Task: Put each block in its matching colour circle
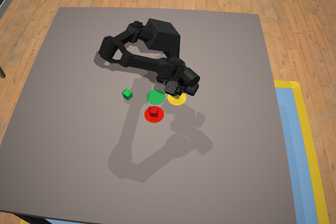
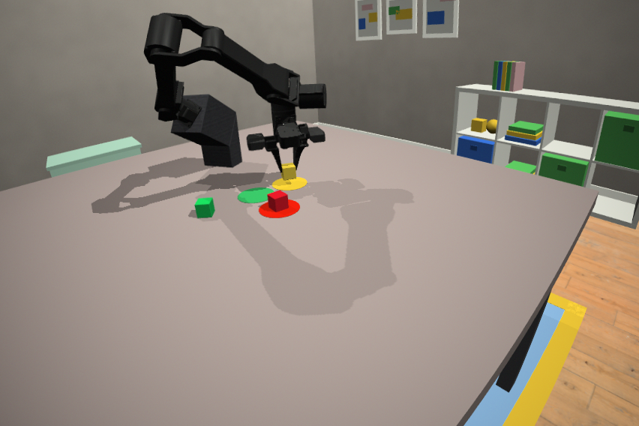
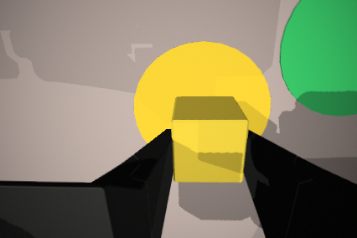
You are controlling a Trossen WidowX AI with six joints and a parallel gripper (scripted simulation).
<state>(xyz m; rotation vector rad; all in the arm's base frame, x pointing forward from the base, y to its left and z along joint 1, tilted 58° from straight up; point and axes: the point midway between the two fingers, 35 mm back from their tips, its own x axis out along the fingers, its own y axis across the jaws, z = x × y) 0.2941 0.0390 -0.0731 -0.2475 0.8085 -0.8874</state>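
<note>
My gripper (image 2: 288, 166) is shut on the yellow block (image 2: 289, 171) and holds it just above the yellow circle (image 2: 289, 183). In the wrist view the yellow block (image 3: 208, 139) sits between the two black fingers, with the yellow circle (image 3: 202, 91) under and beyond it. In the top view the arm hides most of the block over the yellow circle (image 1: 176, 99). The red block (image 1: 153, 111) lies inside the red circle (image 1: 153, 117). The green block (image 1: 127, 94) lies on the table left of the green circle (image 1: 155, 96), apart from it.
The arm's black base (image 1: 163, 38) stands at the back of the table. A white shelf (image 2: 547, 136) with boxes and books stands off the table to the right. The three circles lie close together.
</note>
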